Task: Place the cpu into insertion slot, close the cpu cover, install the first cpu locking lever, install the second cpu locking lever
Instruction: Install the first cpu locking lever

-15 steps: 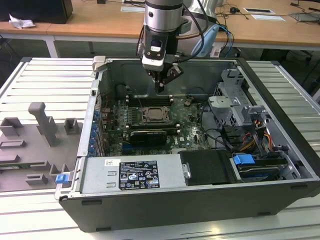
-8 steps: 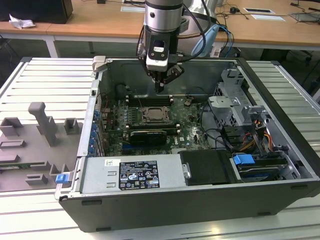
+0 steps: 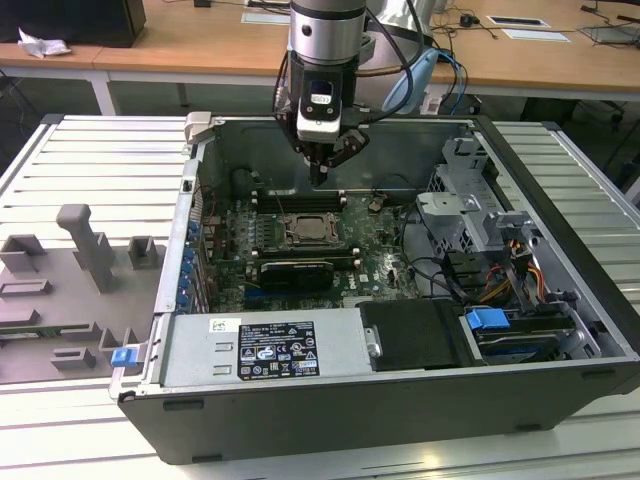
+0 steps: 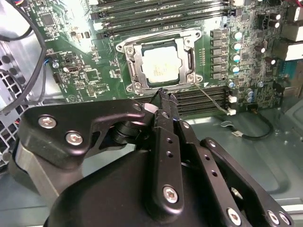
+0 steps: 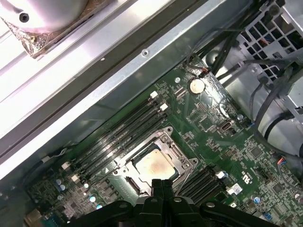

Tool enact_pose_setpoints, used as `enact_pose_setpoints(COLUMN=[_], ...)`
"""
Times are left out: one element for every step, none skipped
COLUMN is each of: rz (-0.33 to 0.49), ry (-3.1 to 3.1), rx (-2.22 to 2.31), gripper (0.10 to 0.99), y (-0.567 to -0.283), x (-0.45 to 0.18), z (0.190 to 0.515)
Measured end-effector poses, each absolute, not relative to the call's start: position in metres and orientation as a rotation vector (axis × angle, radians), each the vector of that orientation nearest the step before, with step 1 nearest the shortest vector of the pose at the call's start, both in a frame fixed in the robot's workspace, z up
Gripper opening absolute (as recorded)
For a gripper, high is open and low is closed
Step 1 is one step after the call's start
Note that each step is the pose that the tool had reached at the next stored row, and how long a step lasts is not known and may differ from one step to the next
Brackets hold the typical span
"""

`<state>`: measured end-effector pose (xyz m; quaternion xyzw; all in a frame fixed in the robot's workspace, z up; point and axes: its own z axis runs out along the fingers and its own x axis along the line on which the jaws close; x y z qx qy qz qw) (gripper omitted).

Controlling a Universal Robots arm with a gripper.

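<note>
The cpu (image 4: 160,66) lies flat in its socket on the green motherboard, its pale metal top showing. It also appears in the exterior view (image 3: 309,229) and in the first wrist view (image 5: 154,165). The cpu cover (image 4: 135,66), a metal frame, lies down around it. A thin metal rod (image 4: 213,97) runs out from one socket corner. My gripper (image 3: 320,176) hangs inside the open computer case, above and just behind the socket in the exterior view. Its fingers are shut together with nothing between them, as both wrist views show (image 4: 163,94) (image 5: 162,182).
A long black card (image 3: 295,270) sits in front of the socket. Memory slots (image 4: 156,19) flank it. The power supply (image 3: 265,350), a drive cage (image 3: 470,210) and cables fill the case's front and right. Grey fixtures (image 3: 80,260) stand on the table at the exterior view's left.
</note>
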<state>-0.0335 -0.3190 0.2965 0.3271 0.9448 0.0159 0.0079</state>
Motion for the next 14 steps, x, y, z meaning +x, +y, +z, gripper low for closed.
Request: enact_pose_setpoints(rz=[0.050, 0.050, 0.050, 0.050, 0.050, 0.050, 0.050, 0.050, 0.051, 0.051, 0.051, 0.051, 0.051, 0.051], ry=[2.957, 2.964, 2.970, 2.976, 2.979, 2.983, 2.985, 2.988, 2.992, 2.995, 2.999, 3.002, 3.005, 3.008], rx=[1.013, 0.992, 0.974, 0.958, 0.949, 0.937, 0.929, 0.920, 0.908, 0.898, 0.886, 0.876, 0.865, 0.855], gripper=[0.106, 0.106, 0.106, 0.106, 0.106, 0.106, 0.106, 0.106, 0.106, 0.106, 0.106, 0.106, 0.106, 0.106], y=[-0.3190, -0.3190, -0.3190, -0.3190, -0.3190, -0.3190, -0.3190, -0.3190, -0.3190, -0.3190, -0.3190, -0.3190, -0.3190, -0.3190], x=[-0.0335, -0.0335, -0.0335, -0.0335, -0.0335, -0.0335, -0.0335, -0.0335, -0.0335, -0.0335, -0.0335, -0.0335, -0.0335, -0.0335], z=[0.2965, 0.2965, 0.2965, 0.2965, 0.2965, 0.2965, 0.2965, 0.2965, 0.2965, 0.2965, 0.2965, 0.2965, 0.2965, 0.2965])
